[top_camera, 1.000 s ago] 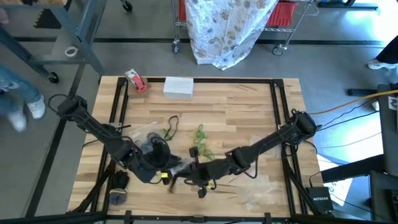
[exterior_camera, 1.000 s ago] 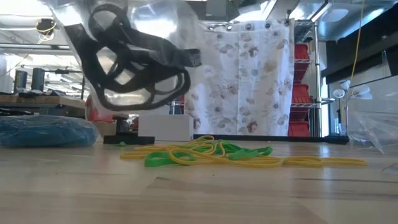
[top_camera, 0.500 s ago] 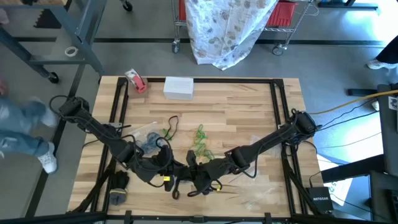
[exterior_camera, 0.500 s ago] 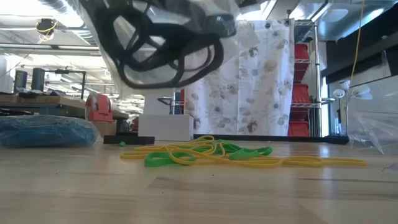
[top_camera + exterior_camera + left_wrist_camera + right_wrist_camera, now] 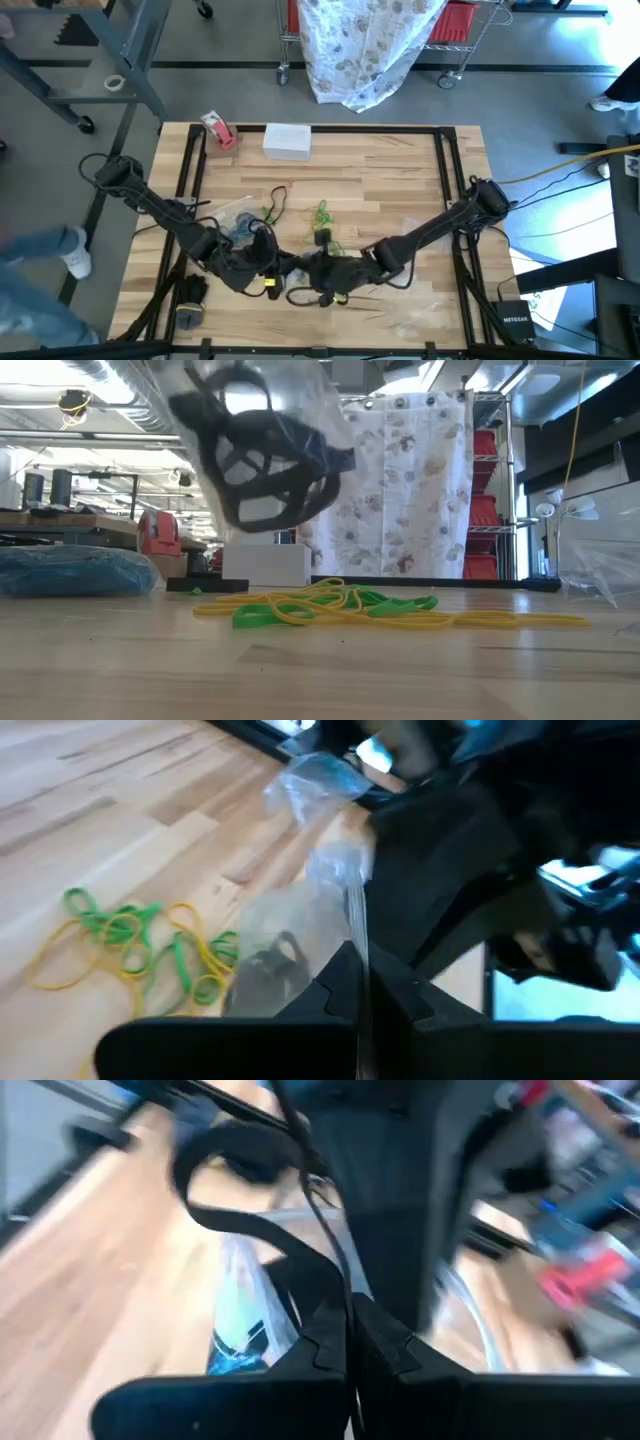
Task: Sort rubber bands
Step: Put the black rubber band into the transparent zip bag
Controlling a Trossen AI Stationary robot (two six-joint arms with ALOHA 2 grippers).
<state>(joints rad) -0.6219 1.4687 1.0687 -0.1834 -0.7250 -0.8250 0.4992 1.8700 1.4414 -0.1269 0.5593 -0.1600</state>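
Note:
A clear plastic bag with several black rubber bands inside hangs above the table's near middle. My left gripper is shut on the bag. My right gripper, right beside it, is shut on a black rubber band that loops out over the bag. Green and yellow rubber bands lie tangled on the wood farther back. One dark band lies loose left of them. My left gripper pinches the bag's thin film at an edge between its two fingers, slanting down from the table's left. The bag is lifted clear and sags beyond the fingers, the black bands in it. My right gripper pinches one end of the black band at its fingertips, slanting down from the table's right. The rest of the loop curves away over the bag; where it ends is blurred.
A clear bag of blue bands lies on the table's left part. A red-and-white tape roll and a white box stand at the far edge. More clear bags lie near the right front. Black frame rails run along both sides.
My right gripper has turned and tipped beside the left one, moving slightly toward the table's far edge. The lifted bag with the black bands has swayed and turned in the air, staying clear of the table.

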